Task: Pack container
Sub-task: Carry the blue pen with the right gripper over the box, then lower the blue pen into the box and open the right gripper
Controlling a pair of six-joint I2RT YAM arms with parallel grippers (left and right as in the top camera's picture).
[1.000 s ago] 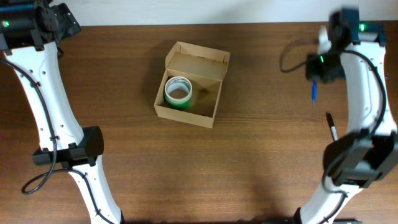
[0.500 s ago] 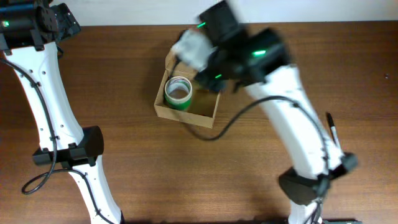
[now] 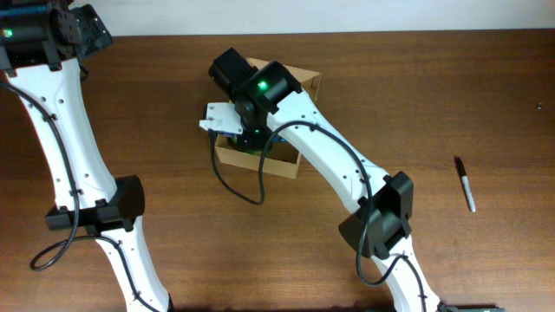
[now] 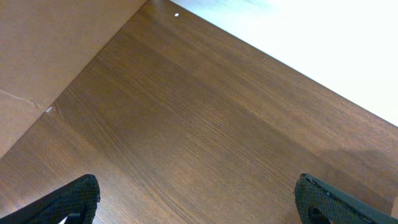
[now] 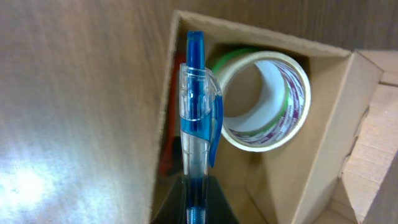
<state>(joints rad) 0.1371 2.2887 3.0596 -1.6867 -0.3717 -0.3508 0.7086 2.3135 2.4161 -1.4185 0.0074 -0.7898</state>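
Observation:
The container is a small tan cardboard box with its flap lid open, at the table's back middle, mostly covered by my right arm. In the right wrist view its wall surrounds a green-edged tape roll lying inside. My right gripper is shut on a blue pen, held over the box's left rim beside the roll. In the overhead view this gripper is above the box's left half. My left gripper is open and empty over bare table, far from the box.
A black marker lies on the table at the right. A red shape shows low against the box's left wall. The left arm stands along the left side. A pale wall runs behind the table.
My right arm has swung from the far right across to the box, carrying the blue pen, and now covers the box. The left arm has not moved.

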